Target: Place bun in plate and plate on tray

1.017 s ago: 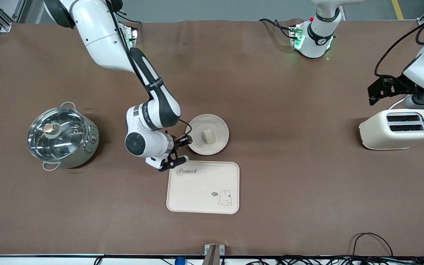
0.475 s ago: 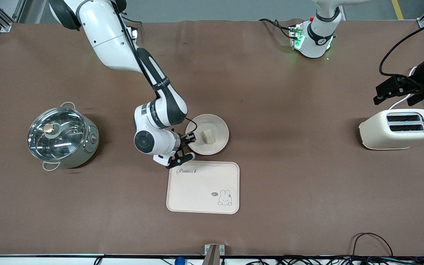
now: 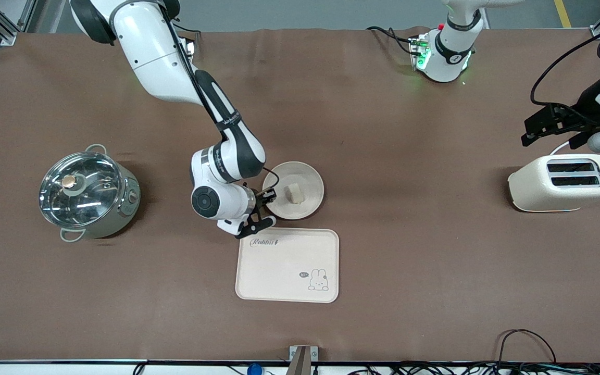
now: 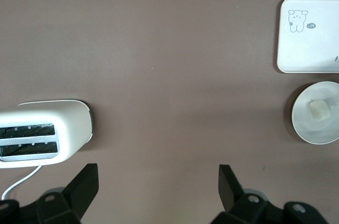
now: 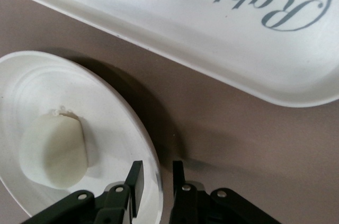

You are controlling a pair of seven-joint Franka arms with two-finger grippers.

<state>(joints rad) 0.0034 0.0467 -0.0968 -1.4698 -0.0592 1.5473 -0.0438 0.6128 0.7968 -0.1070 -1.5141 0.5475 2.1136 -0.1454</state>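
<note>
The bun [image 3: 295, 192] lies in the round plate [image 3: 308, 205] near the middle of the table. The rabbit tray [image 3: 279, 271] lies just nearer to the front camera than the plate. My right gripper [image 3: 269, 197] is low at the plate's rim on the side toward the right arm's end. In the right wrist view the gripper [image 5: 157, 173] stands narrowly open with one finger inside the plate [image 5: 79, 86] and one outside the rim, the bun [image 5: 53, 152] and tray [image 5: 212, 33] close by. My left gripper [image 4: 158, 181] is open and empty, waiting above the table by the toaster.
A cream toaster [image 3: 563, 182] stands at the left arm's end; it also shows in the left wrist view [image 4: 42, 136]. A steel pot with a glass lid [image 3: 89, 192] stands at the right arm's end. Brown cloth covers the table.
My right gripper moved in to the plate's rim and now straddles it. The left gripper shifted a little above the toaster. Plate, bun and tray have not moved.
</note>
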